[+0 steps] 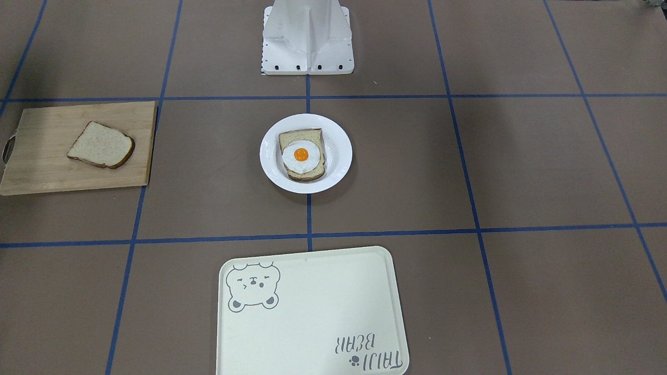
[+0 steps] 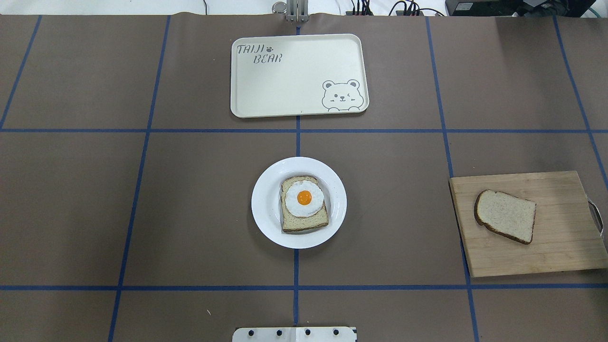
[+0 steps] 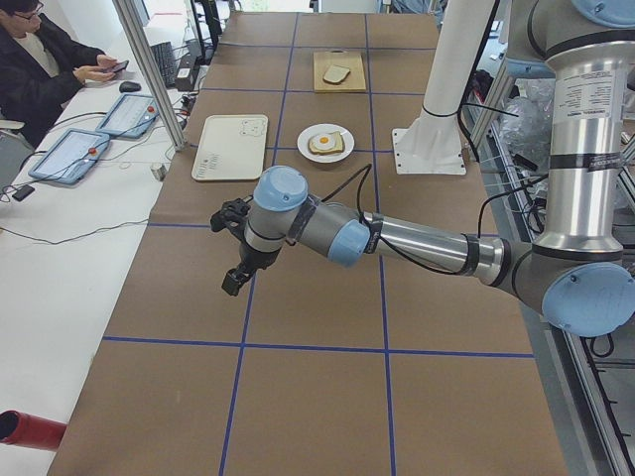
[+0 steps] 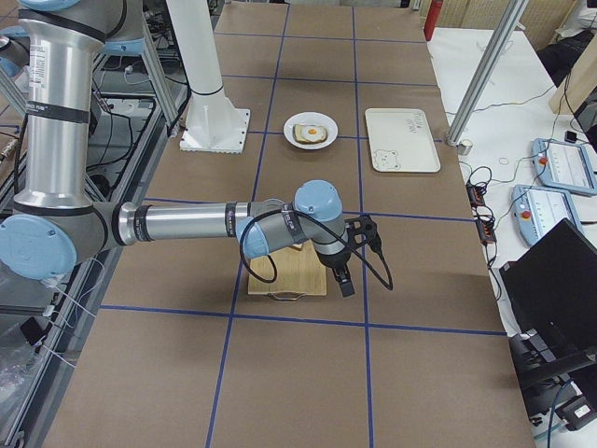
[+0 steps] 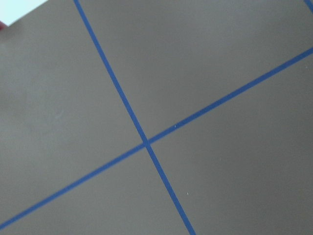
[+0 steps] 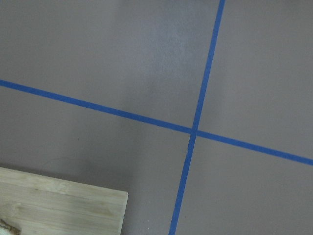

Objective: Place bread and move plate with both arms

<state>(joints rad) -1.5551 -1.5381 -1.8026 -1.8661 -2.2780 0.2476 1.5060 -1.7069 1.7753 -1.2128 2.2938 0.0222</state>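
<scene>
The plain bread slice (image 2: 506,222) lies on a wooden cutting board (image 2: 565,247) at the table's right end; it also shows in the front view (image 1: 101,145). The white plate (image 2: 266,204) stands at the table's middle and holds a second slice topped with a fried egg (image 2: 304,203). My left gripper (image 3: 235,280) hangs over bare table far to the left; I cannot tell if it is open. My right gripper (image 4: 344,280) hangs beside the board's far corner, and I cannot tell its state. Neither shows in the overhead or front views.
A cream bear-print tray (image 2: 294,71) lies beyond the plate. The white mounting base (image 1: 307,41) stands on the robot's side of the plate. Blue tape lines cross the brown table. A seated person (image 3: 50,69) is at the side desk.
</scene>
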